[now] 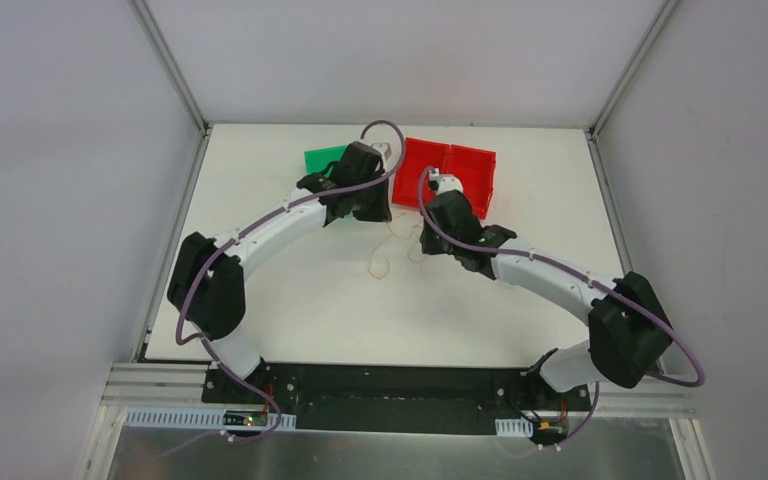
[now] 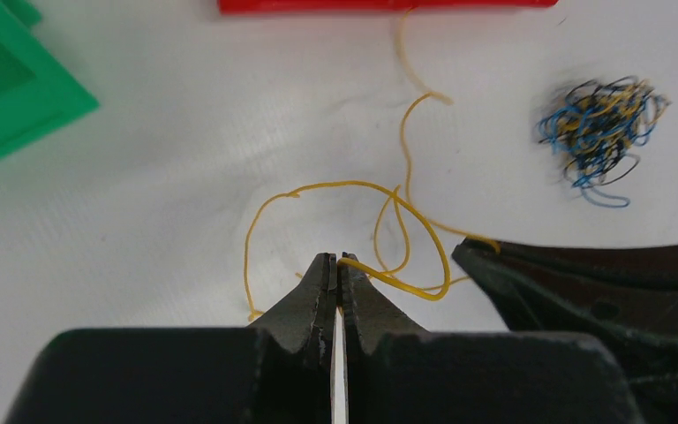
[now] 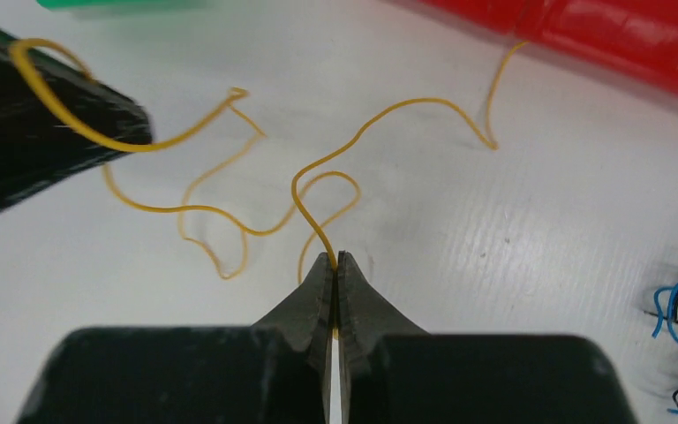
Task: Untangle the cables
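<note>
yellow strands crossed | left gripper, right gripper both clamped on them | risk: pulling tightens loops

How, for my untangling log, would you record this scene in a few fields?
left gripper: shut on a loose thin yellow wire
right gripper: shut on a yellow strand; cannot tell if it is the same wire
small knot of blue, yellow and black wires: lying on the white table, apart from both grippers
green plastic bin: far side, left
red plastic bin: far side, right
</note>
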### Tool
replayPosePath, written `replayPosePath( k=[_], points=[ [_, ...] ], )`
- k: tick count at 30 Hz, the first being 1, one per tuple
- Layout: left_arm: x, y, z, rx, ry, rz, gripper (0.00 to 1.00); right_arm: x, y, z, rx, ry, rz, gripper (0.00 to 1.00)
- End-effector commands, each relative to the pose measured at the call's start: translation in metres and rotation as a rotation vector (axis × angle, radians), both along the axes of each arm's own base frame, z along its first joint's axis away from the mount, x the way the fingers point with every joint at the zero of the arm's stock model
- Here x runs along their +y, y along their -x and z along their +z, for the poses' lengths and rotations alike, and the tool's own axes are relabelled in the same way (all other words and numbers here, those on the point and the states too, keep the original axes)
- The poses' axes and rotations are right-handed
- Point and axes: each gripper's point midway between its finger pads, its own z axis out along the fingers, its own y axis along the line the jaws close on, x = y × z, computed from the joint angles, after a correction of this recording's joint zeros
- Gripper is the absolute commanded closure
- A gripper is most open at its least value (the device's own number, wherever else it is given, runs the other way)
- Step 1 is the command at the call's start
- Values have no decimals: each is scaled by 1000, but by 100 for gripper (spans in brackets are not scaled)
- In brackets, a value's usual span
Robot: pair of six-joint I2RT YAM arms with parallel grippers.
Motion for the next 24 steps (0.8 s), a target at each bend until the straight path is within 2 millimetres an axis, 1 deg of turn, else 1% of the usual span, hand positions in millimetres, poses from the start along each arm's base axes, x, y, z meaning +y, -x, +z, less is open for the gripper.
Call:
replayPosePath(
  k=[1, 2, 3, 5, 10, 12, 15, 16, 19, 21, 24],
  points=[
    [-25, -23, 56, -79, 72, -41, 100, 14, -17, 70, -112, -82, 26, 100],
    [-30, -28, 64, -89, 84, -52, 100, 16, -20, 83, -124, -99, 24, 100],
    [-38, -35, 80, -115, 108, -66, 100, 15, -23, 92, -128, -108, 13, 100],
    [-53, -44, 99, -144, 148, -111, 100, 12, -29, 109, -151, -129, -12, 100],
    [-81, -64, 139, -230, 214, -207, 100, -7, -47, 143, -197, -208, -74, 100],
    [-88, -74, 148, -253, 236, -240, 100, -14, -54, 152, -197, -233, -86, 100],
    [-92, -91, 162, -242, 313, -258, 100, -23, -66, 164, -206, -264, -102, 100],
    [-91, -98, 173, -241, 355, -257, 100, -26, -69, 166, -202, -274, -103, 100],
    [-90, -109, 178, -190, 437, -262, 100, -33, -71, 175, -196, -303, -93, 100],
    [-90, -111, 179, -188, 445, -258, 100, -32, -67, 181, -184, -326, -67, 100],
    [-93, -109, 188, -187, 475, -274, 100, -35, -67, 187, -173, -332, -70, 100]
  ],
)
